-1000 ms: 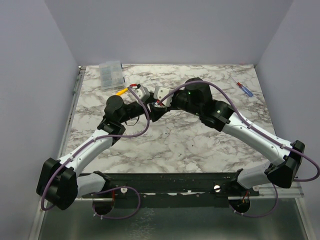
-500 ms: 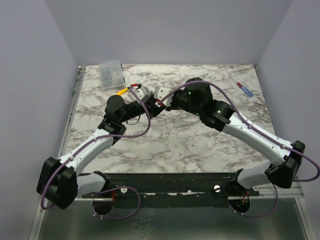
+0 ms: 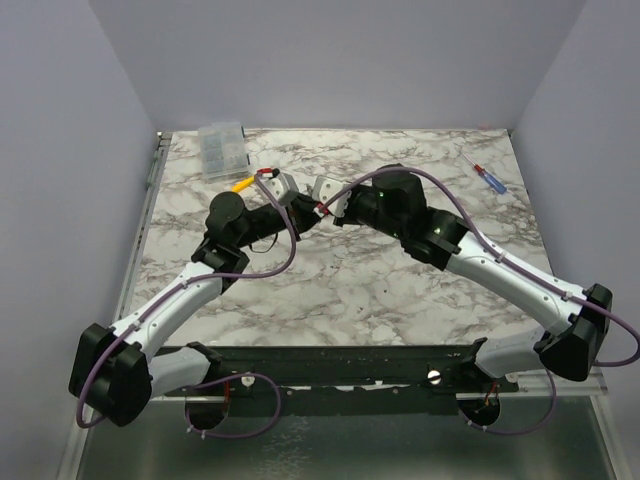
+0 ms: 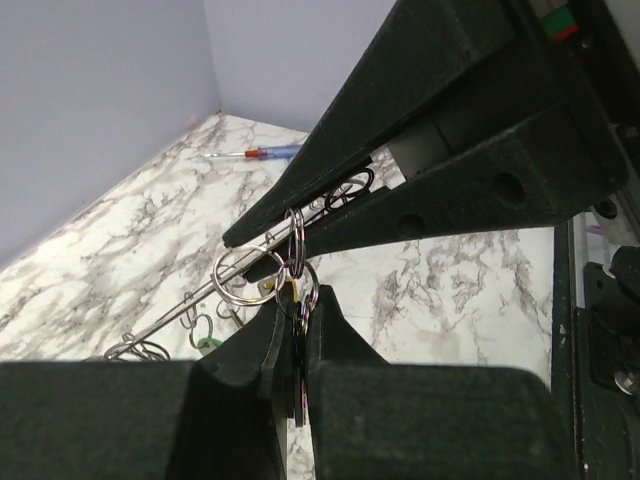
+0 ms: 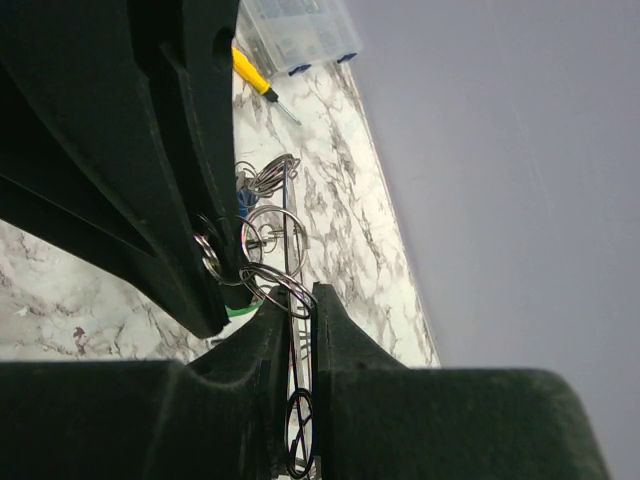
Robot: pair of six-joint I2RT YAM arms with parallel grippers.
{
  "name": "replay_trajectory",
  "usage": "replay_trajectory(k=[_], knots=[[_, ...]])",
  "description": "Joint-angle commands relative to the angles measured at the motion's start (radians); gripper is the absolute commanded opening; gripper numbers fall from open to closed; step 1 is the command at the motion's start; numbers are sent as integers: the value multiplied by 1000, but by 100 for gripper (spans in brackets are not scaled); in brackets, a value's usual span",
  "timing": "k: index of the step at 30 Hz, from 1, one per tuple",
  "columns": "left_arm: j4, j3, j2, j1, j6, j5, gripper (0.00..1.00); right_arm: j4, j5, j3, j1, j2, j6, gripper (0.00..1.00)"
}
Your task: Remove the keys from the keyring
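left claw: my left claw [image 4: 297, 300] is nearly closed, pinching a thin dark flat piece that hangs under the small rings. It looks like one of the small metal keys with coloured plastic heads [image 4: 297, 335], with a bit of yellow at its top.
right claw: my right claw [image 5: 298, 305] is nearly closed too, tips clamped on the wire of the thin silver metal keyring [image 4: 248, 300] from the opposite side.
where: claws are tip to tip, holding the bunch up off the white-grey marble worktop [image 3: 350, 290], toward the far edge, left of middle.
other keys: a green head and a blue head hang behind the rings in the right wrist view; I cannot tell the count.
bunch: several linked wire rings, one larger with smaller ones on it. A thin straight wire bar with loops [image 4: 180, 308] runs past them. I cannot tell which ring carries which key.
handling: I judge it light, stiff, springy steel. The wire is smooth and slippery and will likely swivel in my pads. The keys are rigid and dangle freely. Not fragile.
grip: take the keyring flat across the coil, away from the split end. Take a key by its plastic head, which should grip better than the blade.
risk: rings could slide round or snag the wire bar.
nearby: a yellow-handled screwdriver [image 3: 242, 184] and a clear plastic parts box [image 3: 222, 150] sit toward the far-left corner; a red-and-blue screwdriver [image 3: 487, 177] sits toward the far-right corner.
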Motion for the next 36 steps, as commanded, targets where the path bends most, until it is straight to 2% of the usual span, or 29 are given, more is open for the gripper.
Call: replay_trajectory(k=[1, 8, 14, 19, 22, 25, 28, 33, 36], knots=[[-141, 5, -37, 15, -10, -32, 0, 80, 50, -39, -32, -33, 66, 1], [-433, 84, -22, 18, 145, -131, 0, 55, -29, -63, -116, -31, 224, 1], [-585, 165, 6, 17, 328, -192, 0, 92, -204, -196, -132, -43, 341, 1], [-679, 223, 53, 16, 424, -188, 0, 171, -271, -299, -134, -53, 389, 12], [-760, 284, 98, 13, 434, -165, 0, 213, -286, -332, -145, -55, 390, 13], [-837, 331, 135, 9, 462, -167, 0, 253, -308, -366, -170, -61, 397, 22], [-884, 351, 146, 6, 512, -177, 0, 299, -340, -403, -196, -73, 407, 42], [-972, 411, 181, -1, 658, -214, 0, 277, -424, -426, -232, -91, 397, 55], [-1037, 464, 203, -4, 790, -205, 0, 253, -492, -423, -262, -103, 407, 57]])
